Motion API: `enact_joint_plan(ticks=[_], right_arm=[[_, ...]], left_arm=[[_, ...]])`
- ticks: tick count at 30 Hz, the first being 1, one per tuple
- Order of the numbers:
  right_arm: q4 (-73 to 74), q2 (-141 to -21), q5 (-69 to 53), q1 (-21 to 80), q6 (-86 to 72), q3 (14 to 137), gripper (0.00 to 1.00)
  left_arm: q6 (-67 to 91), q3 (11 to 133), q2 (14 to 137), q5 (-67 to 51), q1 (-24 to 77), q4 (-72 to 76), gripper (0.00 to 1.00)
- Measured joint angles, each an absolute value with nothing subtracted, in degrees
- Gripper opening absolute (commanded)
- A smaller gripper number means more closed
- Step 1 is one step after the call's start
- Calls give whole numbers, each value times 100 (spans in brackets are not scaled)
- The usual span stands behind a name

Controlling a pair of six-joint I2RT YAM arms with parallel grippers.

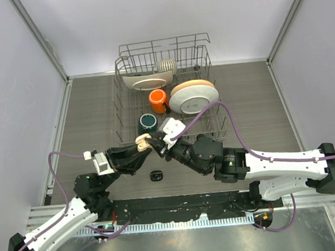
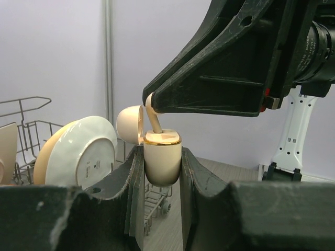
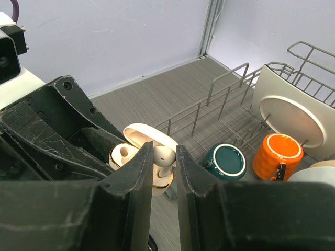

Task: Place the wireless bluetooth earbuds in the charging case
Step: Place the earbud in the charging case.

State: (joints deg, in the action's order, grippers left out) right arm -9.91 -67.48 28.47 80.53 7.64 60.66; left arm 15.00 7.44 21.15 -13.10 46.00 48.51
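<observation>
With left fingers (image 2: 135, 198) clamped on the open cream case (image 2: 163, 162) and right fingers (image 3: 138, 172) pinching a white earbud (image 3: 163, 155) over its socket, could jam or fall if released tilted.

Cream-white charging case (image 2: 162, 157): upright, gold rim, lid (image 2: 128, 124) hinged open, raised off the table (image 1: 91, 108) just in front of the dish rack (image 1: 164, 43). First cream earbud (image 3: 123, 151) seated inside. Second cream earbud (image 3: 163, 155) stem-down at the case mouth. Small black case (image 1: 155, 176) on the table, further in front of the rack.
</observation>
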Motion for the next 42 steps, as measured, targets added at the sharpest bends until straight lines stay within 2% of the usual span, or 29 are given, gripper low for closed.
enact_joint_plan(ticks=[11, 16, 20, 26, 29, 30, 32, 33, 34, 36, 42], right_arm=[[-753, -6700, 2528, 8001, 670, 6108, 1], [-679, -6696, 2482, 7975, 591, 6114, 11], [-609, -6648, 2473, 7966, 569, 6114, 14], [-550, -6598, 2425, 7968, 541, 6110, 28], [-554, -6598, 2390, 7970, 502, 6110, 31], [-552, -6598, 2390, 7970, 489, 6110, 42], [-523, -6598, 2390, 7970, 432, 6110, 52], [-486, -6598, 2394, 7970, 416, 6110, 61], [-438, -6598, 2401, 7970, 401, 6110, 64], [-403, -6600, 2425, 7970, 373, 6112, 68], [-292, -6589, 2453, 7964, 266, 6114, 72]], left_arm=[[1452, 714, 2128, -1306, 4600, 4941, 0], [1452, 714, 2161, -1282, 4602, 4950, 0], [1452, 714, 2200, -1278, 4602, 4995, 0], [1452, 714, 2211, -1188, 4602, 5127, 0], [1452, 714, 2217, -1177, 4602, 5162, 0], [1452, 714, 2217, -1177, 4602, 5164, 0], [1446, 714, 2222, -1144, 4600, 5201, 0], [1437, 714, 2220, -1087, 4600, 5249, 0], [1435, 714, 2217, -1050, 4598, 5330, 0], [1424, 714, 2209, -1009, 4582, 5415, 0], [1428, 714, 2198, -1002, 4574, 5610, 0]])
